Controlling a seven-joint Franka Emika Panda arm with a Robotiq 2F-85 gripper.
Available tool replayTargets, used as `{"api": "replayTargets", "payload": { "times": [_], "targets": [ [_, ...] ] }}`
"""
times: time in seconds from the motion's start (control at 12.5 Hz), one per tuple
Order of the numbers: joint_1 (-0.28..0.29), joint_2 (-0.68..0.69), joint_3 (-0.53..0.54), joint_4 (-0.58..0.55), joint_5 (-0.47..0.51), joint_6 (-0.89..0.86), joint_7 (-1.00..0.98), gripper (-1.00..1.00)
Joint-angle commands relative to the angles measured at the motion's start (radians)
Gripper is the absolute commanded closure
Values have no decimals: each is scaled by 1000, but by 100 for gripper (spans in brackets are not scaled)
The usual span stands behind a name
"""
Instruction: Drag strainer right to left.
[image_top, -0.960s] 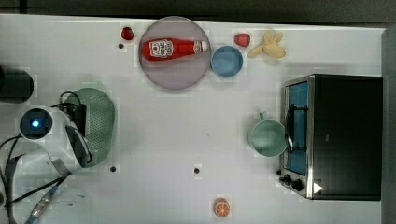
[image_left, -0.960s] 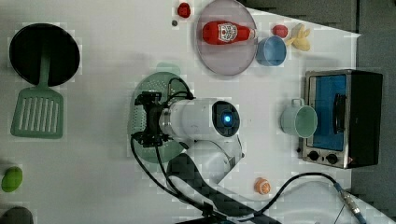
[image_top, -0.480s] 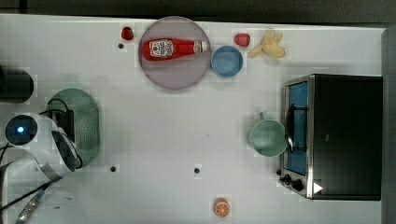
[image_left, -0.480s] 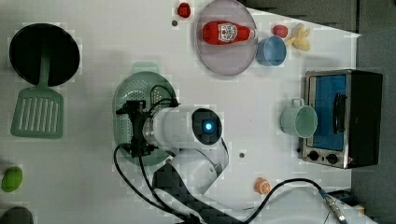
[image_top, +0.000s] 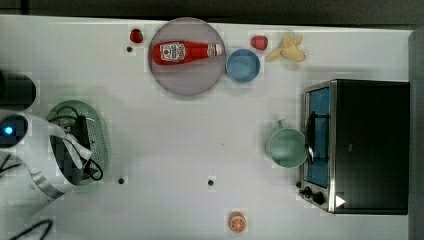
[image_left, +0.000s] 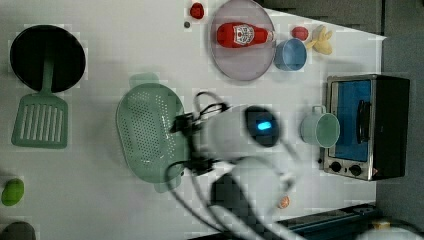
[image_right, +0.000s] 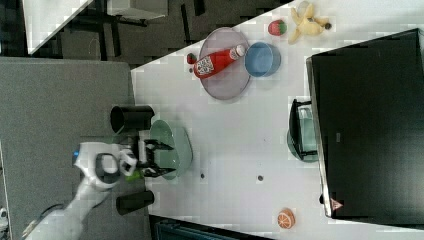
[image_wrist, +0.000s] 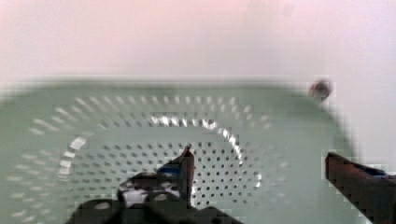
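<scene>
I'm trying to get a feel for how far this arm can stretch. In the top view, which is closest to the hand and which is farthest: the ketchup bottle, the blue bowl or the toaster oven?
From the hand, inside the strainer at the top view's left:
1. Ketchup bottle, on the plate up top.
2. Blue bowl, just right of that plate.
3. Toaster oven, far right edge.

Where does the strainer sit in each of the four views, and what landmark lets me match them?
Top view: strainer at the top view's left edge, partly under the arm.
Left view: strainer left of centre, beside the arm.
Right view: strainer at the table's left edge in the right view, near a black cup.
Wrist view: strainer spans the frame, holes visible.
Shared landmark in all but the wrist view: the plate holding the ketchup bottle.
</scene>
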Motion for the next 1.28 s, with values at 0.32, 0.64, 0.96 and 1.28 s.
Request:
{"api": "replayTargets", "payload": {
  "times": [0.32, 0.64, 0.96, 1.28],
  "targets": [
    [-79, -430, -349, 59, -55, -274, -638, -100],
    [-99, -598, -550, 59, -175, -431, -1053, -100],
    [-104, -642, -639, 56, -249, -436, -1188, -100],
    [-103, -636, -638, 56, -249, -433, -1188, -100]
  ]
}}
